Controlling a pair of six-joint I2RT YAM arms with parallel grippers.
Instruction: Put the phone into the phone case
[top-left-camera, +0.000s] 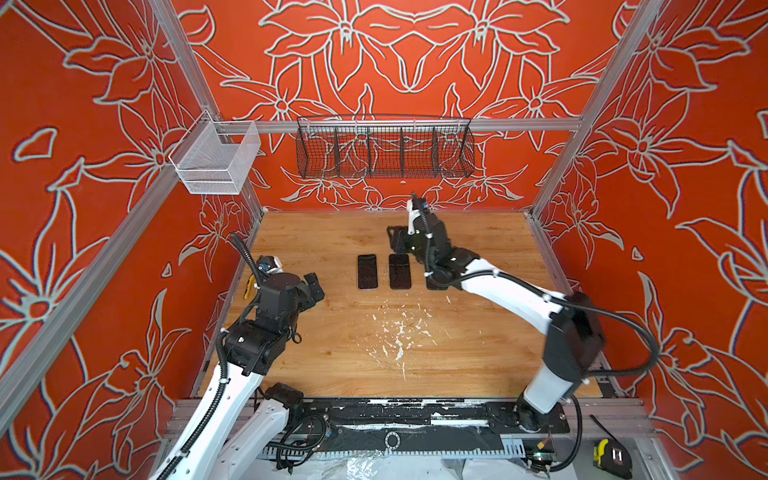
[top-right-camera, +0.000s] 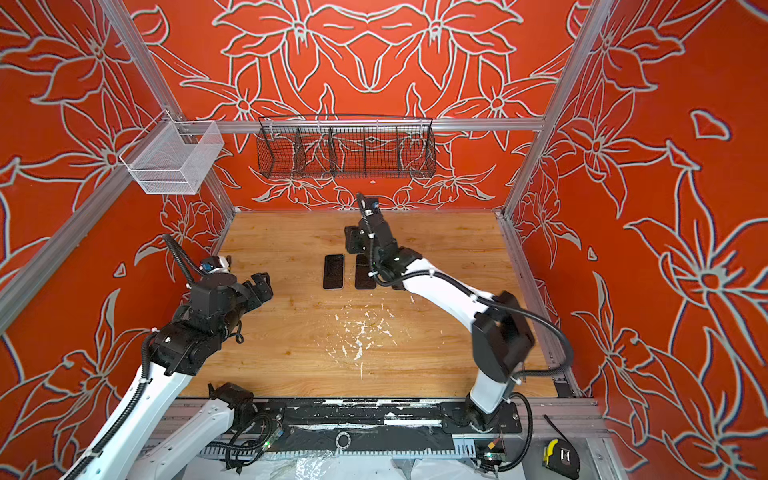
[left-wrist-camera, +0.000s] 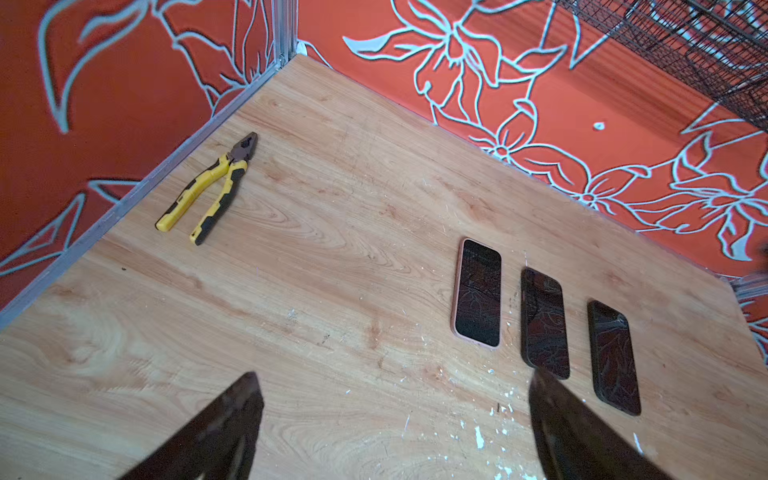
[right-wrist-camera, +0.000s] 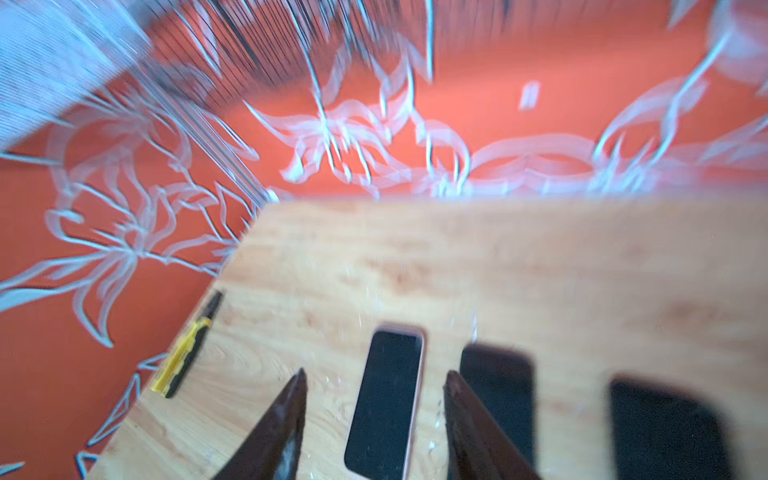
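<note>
The phone (left-wrist-camera: 478, 293) lies flat, screen up, inside the pink case (left-wrist-camera: 456, 291) on the wooden table (left-wrist-camera: 332, 208). Just to the right of it a second phone (left-wrist-camera: 544, 322) and a third phone (left-wrist-camera: 613, 357) lie in the same row. The right gripper (right-wrist-camera: 376, 374) hangs a little behind it, jaws apart and holding nothing. The left gripper (left-wrist-camera: 394, 374) stands well to the left of it, jaws wide apart. The pliers (left-wrist-camera: 208, 187) lie further left

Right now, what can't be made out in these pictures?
Rightmost dark phone: right arm covers most of it in both top views.
Yellow-handled pliers: left arm hides all but part of a handle in the top left view, and all of them in the top right view.
Right wrist view: motion blur smears every outline.
</note>
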